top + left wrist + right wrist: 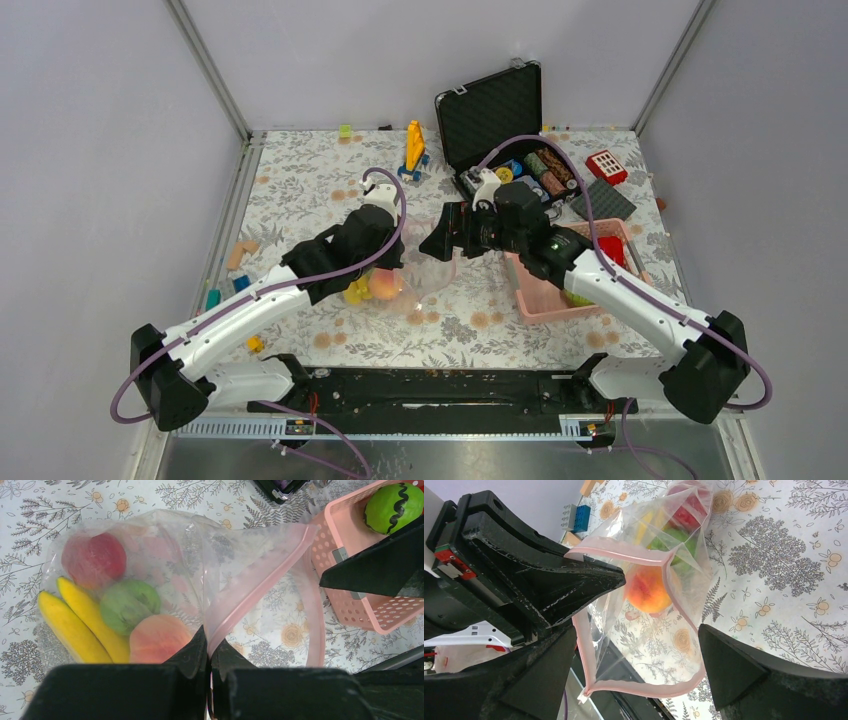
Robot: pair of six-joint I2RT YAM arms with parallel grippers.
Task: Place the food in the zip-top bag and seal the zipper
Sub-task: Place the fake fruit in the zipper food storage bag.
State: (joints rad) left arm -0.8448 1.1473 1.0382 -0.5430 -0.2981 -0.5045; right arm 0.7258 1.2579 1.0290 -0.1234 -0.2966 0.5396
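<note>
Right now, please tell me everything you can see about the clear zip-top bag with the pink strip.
The zip-top bag is clear, soft plastic with a pale-pink zipper along its mouth. The mouth gapes open. Its body lies on the flowered table and holds two yellow bananas, a red piece, a green piece and a peach-coloured piece. The left end effector is shut on the mouth edge, holding it raised. The open right end effector faces the mouth, contact unclear.

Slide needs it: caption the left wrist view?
Shut left hand pinches the clear plastic zip-top bag by its pink mouth strip, yellow toy bananas and round toy fruits inside.
</note>
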